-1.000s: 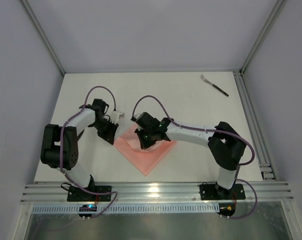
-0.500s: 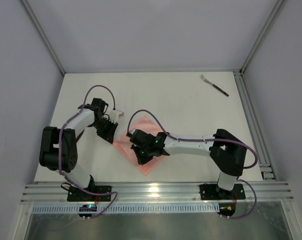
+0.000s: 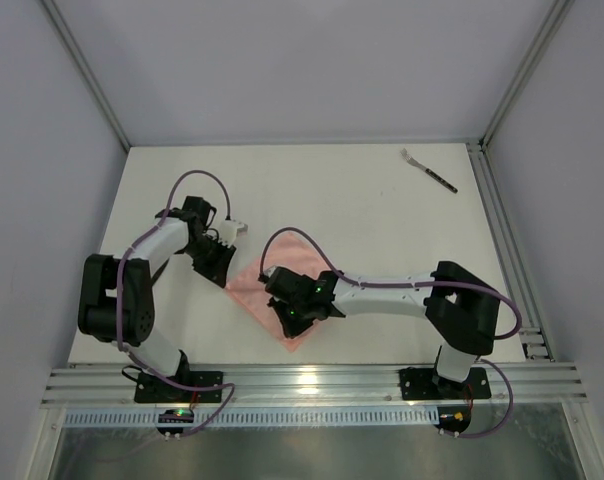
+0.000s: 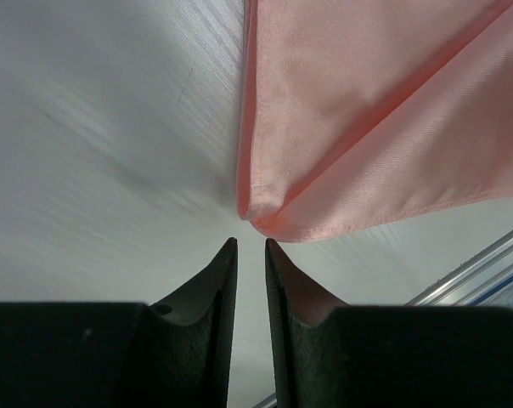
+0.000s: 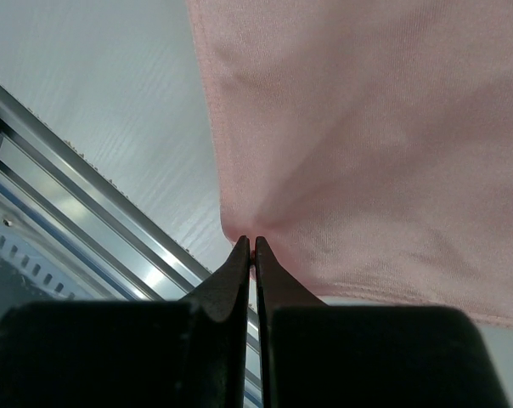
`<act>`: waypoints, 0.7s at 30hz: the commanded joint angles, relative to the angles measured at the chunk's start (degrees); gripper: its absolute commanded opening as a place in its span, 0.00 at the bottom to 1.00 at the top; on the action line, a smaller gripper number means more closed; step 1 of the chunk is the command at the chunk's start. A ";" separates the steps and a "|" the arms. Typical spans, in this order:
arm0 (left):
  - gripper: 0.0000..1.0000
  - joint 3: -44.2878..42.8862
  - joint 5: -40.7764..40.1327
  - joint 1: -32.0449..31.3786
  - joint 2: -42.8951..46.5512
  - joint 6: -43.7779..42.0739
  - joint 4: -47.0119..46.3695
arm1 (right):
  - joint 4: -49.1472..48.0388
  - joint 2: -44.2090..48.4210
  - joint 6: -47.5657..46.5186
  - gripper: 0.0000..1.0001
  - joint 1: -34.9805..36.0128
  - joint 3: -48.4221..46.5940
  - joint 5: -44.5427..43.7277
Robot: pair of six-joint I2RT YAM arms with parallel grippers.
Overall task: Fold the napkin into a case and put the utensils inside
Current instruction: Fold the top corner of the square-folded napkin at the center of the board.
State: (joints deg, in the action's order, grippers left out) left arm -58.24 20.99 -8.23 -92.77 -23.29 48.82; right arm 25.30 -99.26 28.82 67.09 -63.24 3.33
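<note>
1. The napkin (image 3: 254, 288) is lying folded on the white table (image 3: 362, 200), in the lower middle of the top view, between the two arms.
2. In the right wrist view, the right gripper (image 5: 250, 246) is pinching the napkin. Its jaws are pressing together, and the salmon-pink cloth is puckering into creases right at their tips.
3. In the top view, this gripper is sitting over the lower part of the napkin, near its bottom corner, and the right arm is reaching in from the lower right.
4. In the left wrist view, the left gripper (image 4: 250, 251) is holding nothing. Its jaws are standing slightly apart with bare table between them.
5. A folded corner of the napkin is lying just beyond those tips without touching them. Two layers are showing there, with one edge running up towards the upper right of the frame.
6. In the top view, the left gripper is hovering at the napkin's left corner.
7. The fork (image 3: 429, 170) is lying in the upper right of the top view, well apart from the napkin and both grippers. Its pronged head is pointing to the upper left.
8. A metal rail (image 5: 53, 195) is running diagonally across the lower left of the right wrist view, beside the napkin's edge.
</note>
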 commanded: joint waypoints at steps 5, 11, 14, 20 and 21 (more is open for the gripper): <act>0.22 -1.09 0.54 -0.12 3.21 -1.23 2.16 | -0.95 2.67 -0.52 0.04 0.85 1.28 1.94; 0.22 -1.97 2.38 -1.26 5.32 -1.76 4.17 | -2.71 1.18 -0.25 0.04 1.03 1.46 2.56; 0.24 -2.41 3.17 -2.40 7.43 -2.64 5.41 | -3.59 0.74 -0.25 0.04 1.03 2.42 1.68; 0.25 0.05 2.39 -8.03 6.99 -2.99 4.71 | -4.21 -0.05 -0.78 0.04 0.94 2.77 1.50; 0.25 0.32 1.78 -8.47 6.38 -2.82 4.10 | -4.21 -0.14 -0.78 0.04 1.02 2.86 1.41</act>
State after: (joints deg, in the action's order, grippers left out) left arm -58.48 22.33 -15.20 -85.93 -25.36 52.95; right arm 23.09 -99.26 28.64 67.66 -60.45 5.26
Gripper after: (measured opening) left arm 0.251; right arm 0.045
